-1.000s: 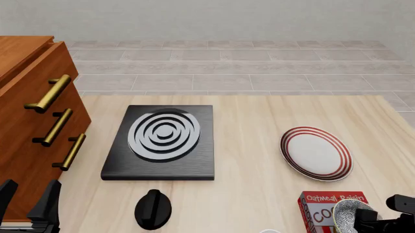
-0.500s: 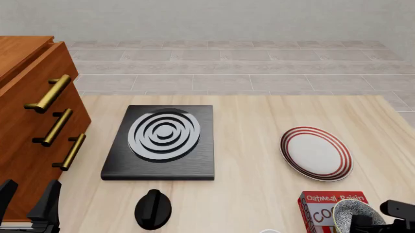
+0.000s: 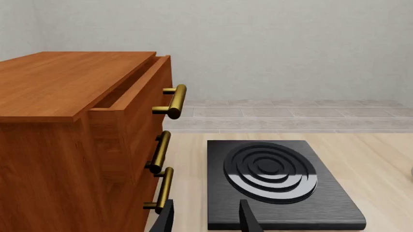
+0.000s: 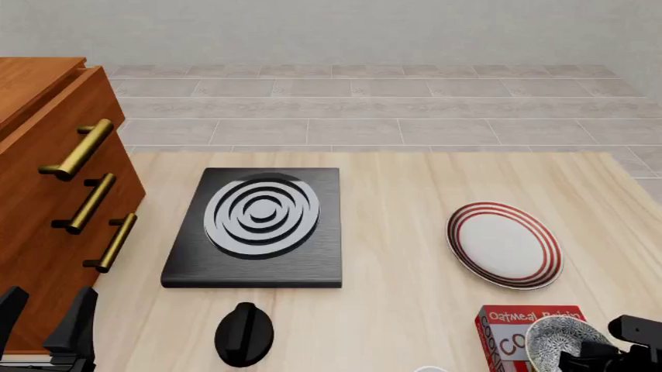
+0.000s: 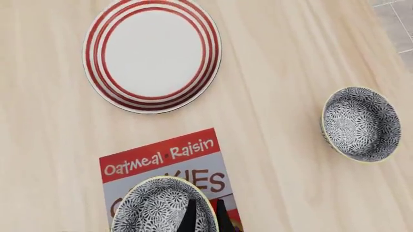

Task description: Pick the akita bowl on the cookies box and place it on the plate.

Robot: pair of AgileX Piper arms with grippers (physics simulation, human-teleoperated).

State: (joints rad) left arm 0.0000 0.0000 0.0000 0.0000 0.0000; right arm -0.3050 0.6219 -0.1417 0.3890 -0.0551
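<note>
R gripper [image 5: 205,215] pinches rim of speckled b/w akita bowl [image 5: 161,205] over red cookies carton [image 5: 169,169]; thin rim grip may slip en route to red-ringed white plate [image 5: 152,54]; L gripper [image 3: 206,217] open, idle.

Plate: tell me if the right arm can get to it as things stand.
Probably yes. The plate lies bare on open table just beyond the cookies box, with nothing between it and the right pincer gripping the akita bowl.

Drawer cabinet [image 4: 52,194] at table's left edge; stove [image 4: 259,226] just right of it; knob [image 4: 245,334] on table nearer than stove; plate [image 4: 504,244] well right of stove; cookies box [image 4: 509,335] just nearer than plate; akita bowl [image 4: 562,343] over box; second bowl [image 5: 359,123] on table, apart from box.
</note>
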